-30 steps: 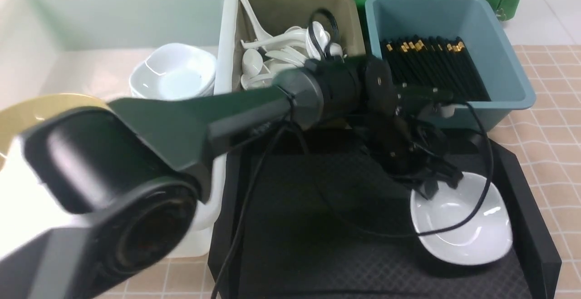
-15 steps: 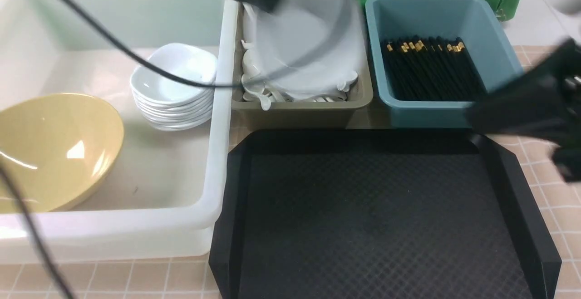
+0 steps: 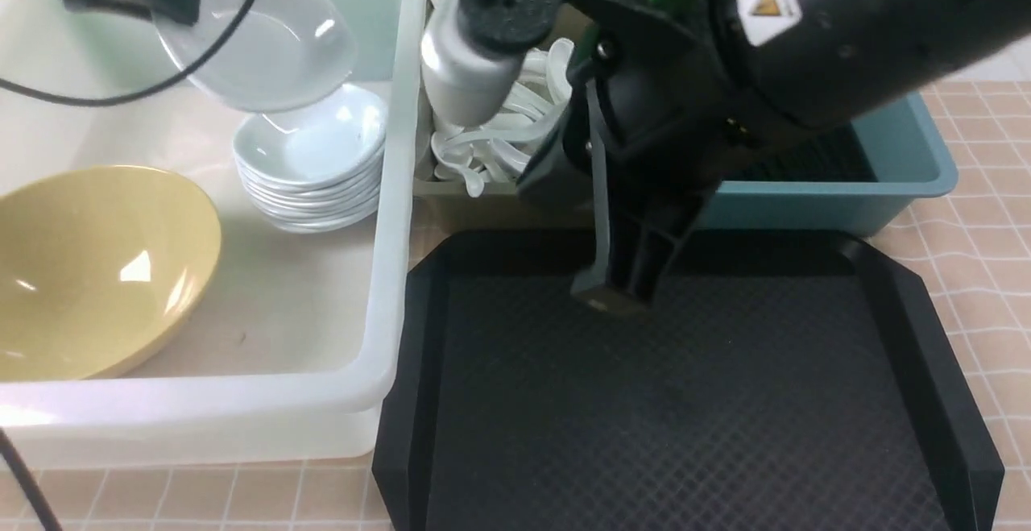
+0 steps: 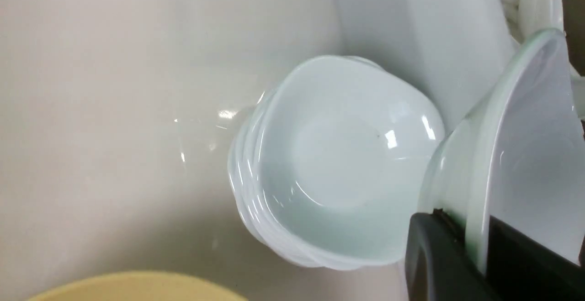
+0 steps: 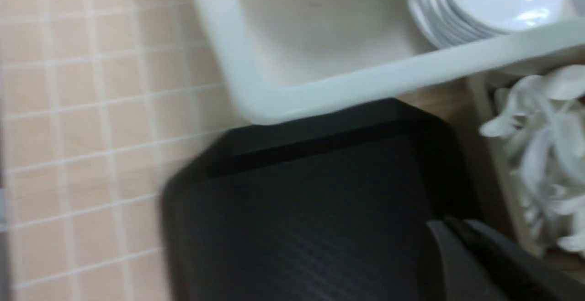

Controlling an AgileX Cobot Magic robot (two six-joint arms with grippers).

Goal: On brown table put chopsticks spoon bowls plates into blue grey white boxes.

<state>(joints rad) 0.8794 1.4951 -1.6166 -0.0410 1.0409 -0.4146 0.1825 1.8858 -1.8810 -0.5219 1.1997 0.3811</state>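
My left gripper (image 3: 165,3) is shut on the rim of a small white plate (image 3: 258,39) and holds it tilted just above the stack of white plates (image 3: 310,152) in the white tub (image 3: 395,217). The left wrist view shows the gripper (image 4: 475,241) pinching the held plate (image 4: 525,155) beside the stack (image 4: 343,164). The yellow bowl (image 3: 97,265) lies in the tub's near left. My right gripper (image 3: 612,289) hangs shut and empty over the far edge of the black tray (image 3: 644,418). White spoons (image 3: 483,152) fill the olive-grey box (image 3: 499,205). My right arm hides most of the blue box (image 3: 902,168) and its chopsticks.
The black tray (image 5: 297,209) lies bare on the gridded tan cloth (image 3: 983,217) in front of the grey and blue boxes. My right arm's bulk spans the upper right of the front view. The right wrist view shows the tub's rim (image 5: 365,86) and the spoons (image 5: 544,145).
My left gripper lifted the white plate off the tray and carried it left, past the grey box, to above the plate stack. My right arm swung in over the tray's far edge.
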